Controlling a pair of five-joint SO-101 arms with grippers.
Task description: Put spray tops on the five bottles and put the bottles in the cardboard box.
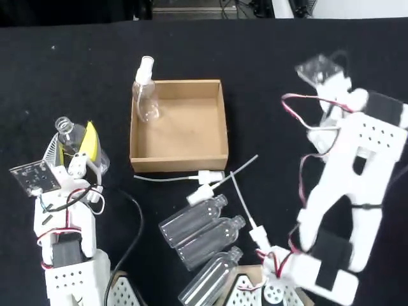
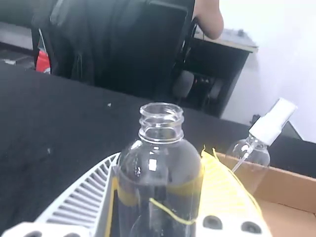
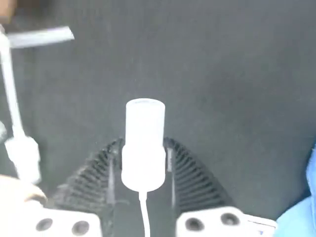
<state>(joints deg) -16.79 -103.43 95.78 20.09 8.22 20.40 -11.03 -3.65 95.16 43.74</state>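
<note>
Left gripper (image 1: 74, 138): we find it clamped on an uncapped bottle (image 2: 160, 163), with one white finger and one yellow finger (image 2: 224, 190) against its sides. This bottle is clear plastic, upright, with a bare threaded neck. It sits near the left edge of the bench (image 1: 64, 70), left of the cardboard box (image 1: 178, 164). Right gripper (image 3: 143, 165): we see its dark ribbed fingers pinching a spray top (image 3: 144, 143) that has a white cylindrical head and a thin tube running back toward the camera, held over bare bench. In the box's far left corner a capped bottle (image 1: 146, 99) leans, with a clear body and a white sprayer. Before the box's near wall lie a first loose top (image 1: 209, 175) and a second loose top (image 1: 199, 194), and a third loose top (image 1: 259, 237) lies further toward the front edge. Three open, clear bottles lie side by side near the front edge: rear lying bottle (image 1: 191, 222), middle lying bottle (image 1: 209, 241), front lying bottle (image 1: 207, 275).
</note>
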